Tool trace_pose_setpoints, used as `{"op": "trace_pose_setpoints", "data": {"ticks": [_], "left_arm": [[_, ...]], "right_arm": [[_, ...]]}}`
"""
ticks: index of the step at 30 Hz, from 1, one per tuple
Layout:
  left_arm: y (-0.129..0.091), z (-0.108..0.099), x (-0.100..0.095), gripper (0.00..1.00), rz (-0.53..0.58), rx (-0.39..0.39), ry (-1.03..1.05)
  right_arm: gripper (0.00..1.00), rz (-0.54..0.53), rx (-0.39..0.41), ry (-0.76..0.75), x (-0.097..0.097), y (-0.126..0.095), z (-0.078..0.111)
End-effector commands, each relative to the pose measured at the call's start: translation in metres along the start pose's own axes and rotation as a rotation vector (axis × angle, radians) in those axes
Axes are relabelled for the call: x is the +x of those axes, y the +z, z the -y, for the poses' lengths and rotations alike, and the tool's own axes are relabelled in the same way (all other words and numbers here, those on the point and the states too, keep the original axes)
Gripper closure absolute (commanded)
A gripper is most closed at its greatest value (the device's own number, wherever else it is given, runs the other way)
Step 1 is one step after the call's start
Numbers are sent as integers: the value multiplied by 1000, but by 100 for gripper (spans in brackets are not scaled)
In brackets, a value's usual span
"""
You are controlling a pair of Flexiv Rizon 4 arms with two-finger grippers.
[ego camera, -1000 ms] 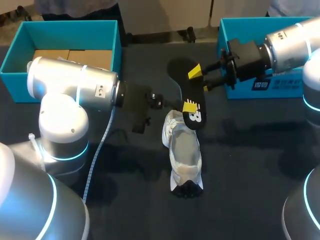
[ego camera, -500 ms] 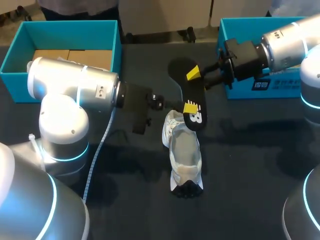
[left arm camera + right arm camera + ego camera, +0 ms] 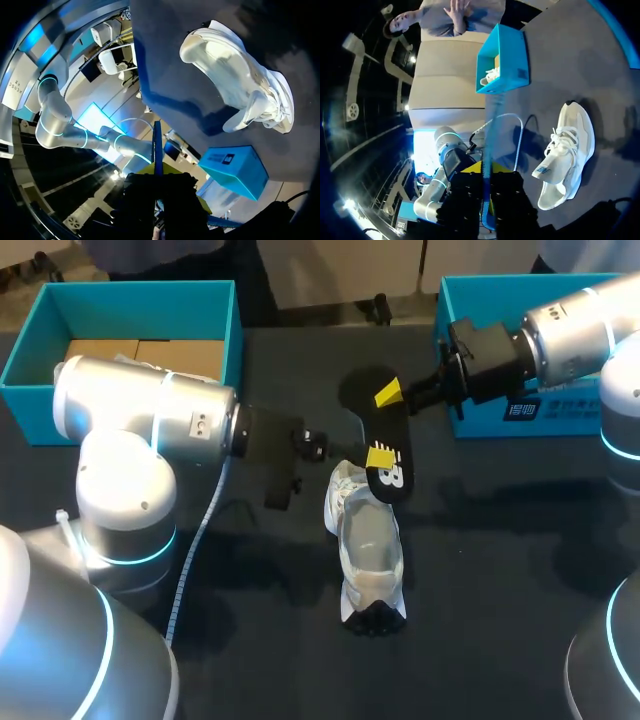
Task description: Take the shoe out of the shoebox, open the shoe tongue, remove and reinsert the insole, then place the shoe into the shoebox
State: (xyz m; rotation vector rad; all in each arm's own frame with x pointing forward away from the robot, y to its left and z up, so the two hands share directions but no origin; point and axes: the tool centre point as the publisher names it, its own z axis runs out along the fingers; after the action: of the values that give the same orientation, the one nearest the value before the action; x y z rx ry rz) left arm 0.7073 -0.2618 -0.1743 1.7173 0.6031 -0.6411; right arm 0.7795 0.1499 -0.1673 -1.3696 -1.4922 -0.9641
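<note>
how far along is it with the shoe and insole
Done: the shoe lies on the table, out of the blue box, and the insole is out.
In hand: left gripper and right gripper both grip the insole above the shoe.
Left: slide it back in, then box the shoe.

Left arm [image 3: 150,420] comes in from the left, right arm [image 3: 572,335] from the far right. Left gripper [image 3: 374,454] and right gripper [image 3: 390,394] both pinch the insole [image 3: 392,428].

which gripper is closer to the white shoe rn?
Left. The left gripper grips the black insole at the end over the shoe. The right gripper grips the insole's far end, back toward the blue shoebox, clear of the shoe.
</note>
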Motion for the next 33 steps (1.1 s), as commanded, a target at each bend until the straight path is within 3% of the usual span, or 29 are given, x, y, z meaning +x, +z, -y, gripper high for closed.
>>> {"op": "trace_pose_setpoints", "data": {"ticks": [1,4,6,7,8,9,20,33], "left_arm": [[-1,2,-1,100,-5,-3,0],[-3,3,-1,100,-7,-3,-4],[-4,3,-2,51,-5,-2,-6],[-5,4,-2,34,-5,-2,-7],[-6,4,-3,4,-5,-3,-11],[-7,5,-3,0,-4,-4,-14],[-51,8,0,0,2,-43,-137],[-101,-12,11,0,-59,-92,-375]], "right_arm": [[100,-7,2,-5,0,1,0],[100,-19,2,-16,1,1,1],[100,-23,-1,-20,1,0,1],[100,-29,-2,-25,1,0,1],[100,-31,-2,-26,1,-1,1],[100,-33,-4,-27,1,-1,2],[100,-63,-25,-48,-6,-10,5],[100,-88,-35,-53,-20,-11,10]]}}
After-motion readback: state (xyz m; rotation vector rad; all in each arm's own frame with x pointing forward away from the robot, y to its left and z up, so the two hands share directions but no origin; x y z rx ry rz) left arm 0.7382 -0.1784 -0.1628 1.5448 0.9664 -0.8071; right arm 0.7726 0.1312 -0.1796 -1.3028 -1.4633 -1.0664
